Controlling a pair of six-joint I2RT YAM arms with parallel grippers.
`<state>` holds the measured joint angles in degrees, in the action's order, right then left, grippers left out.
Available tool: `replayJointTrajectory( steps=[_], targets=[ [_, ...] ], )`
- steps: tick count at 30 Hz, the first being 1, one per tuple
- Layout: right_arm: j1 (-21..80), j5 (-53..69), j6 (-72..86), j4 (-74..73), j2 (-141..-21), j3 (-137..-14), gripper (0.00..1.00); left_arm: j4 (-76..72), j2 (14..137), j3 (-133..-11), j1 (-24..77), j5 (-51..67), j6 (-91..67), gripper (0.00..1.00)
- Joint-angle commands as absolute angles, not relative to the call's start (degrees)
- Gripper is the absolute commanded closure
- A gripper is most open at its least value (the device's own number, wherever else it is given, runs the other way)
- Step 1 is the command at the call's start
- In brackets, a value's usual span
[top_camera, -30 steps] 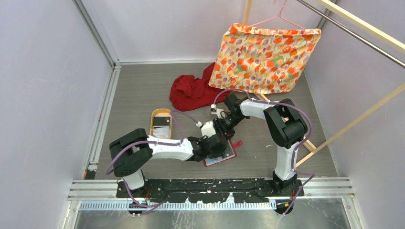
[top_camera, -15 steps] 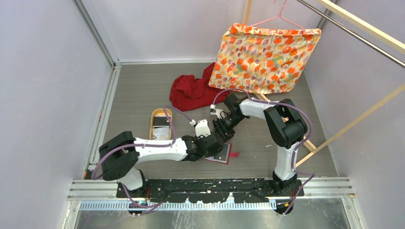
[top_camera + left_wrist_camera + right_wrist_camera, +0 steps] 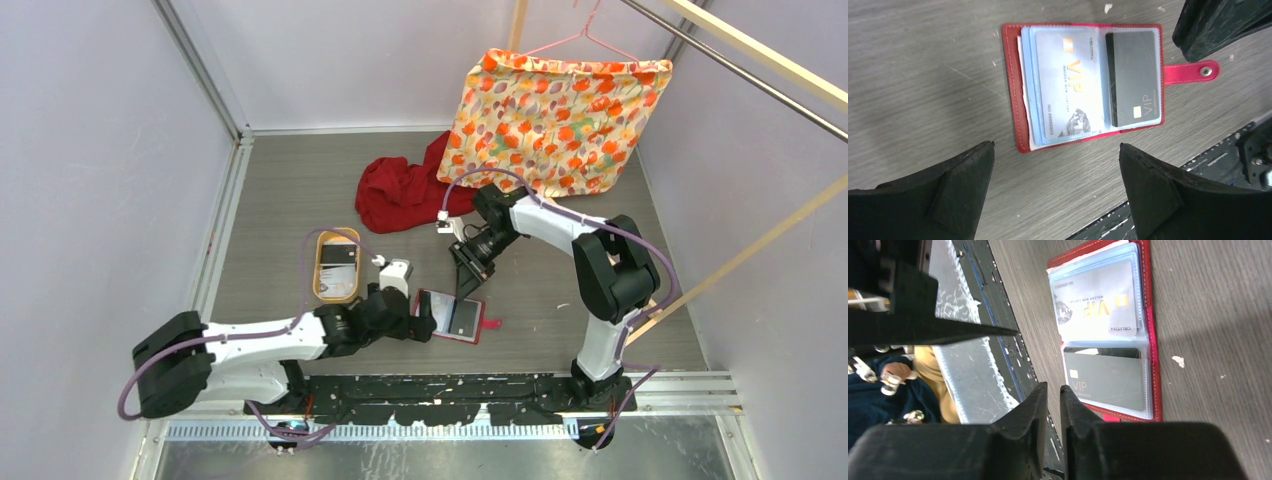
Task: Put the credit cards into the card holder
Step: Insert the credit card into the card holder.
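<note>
The red card holder [image 3: 452, 317] lies open on the table, also shown in the left wrist view as card holder [image 3: 1015, 100] and in the right wrist view as card holder [image 3: 1154, 340]. Its clear pockets hold a whitish VIP card [image 3: 1070, 85] and a dark VIP card [image 3: 1135, 80]. My left gripper [image 3: 1056, 146] is open wide and empty, just to the near-left of the holder. My right gripper [image 3: 1053, 386] hovers beyond the holder, its jaws almost together with nothing between them. More credit cards [image 3: 338, 268] lie in the tan tray.
The tan oval tray [image 3: 318, 270] sits left of the holder. A red cloth [image 3: 400, 195] lies at the back, with a floral fabric [image 3: 550, 120] on a hanger behind it. Wooden rails slant along the right side. The black base rail [image 3: 440, 392] runs along the near edge.
My left gripper has opened and drawn back to the left, off the card holder. The right gripper has risen a little. The holder now lies uncovered and open.
</note>
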<state>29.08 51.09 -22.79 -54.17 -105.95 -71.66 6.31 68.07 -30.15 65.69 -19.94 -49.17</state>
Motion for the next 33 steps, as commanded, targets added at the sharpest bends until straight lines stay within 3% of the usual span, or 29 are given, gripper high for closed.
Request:
replayJointTrajectory(
  steps=[1,7,33],
  targets=[
    [29.5,51.5,-23.0,-52.4,-102.7,-71.3,0.84,-6.3,61.1,-26.3,60.7,-9.8,-42.0,0.04],
    [33.3,49.2,-12.4,-45.5,-108.2,-71.9,0.98,-12.5,55.4,-21.3,57.0,-3.4,-42.0,0.05],
    [33.8,37.2,-6.6,-44.7,-117.2,-75.1,0.96,-21.5,64.1,-20.1,51.2,5.8,-46.1,0.29]
  ],
)
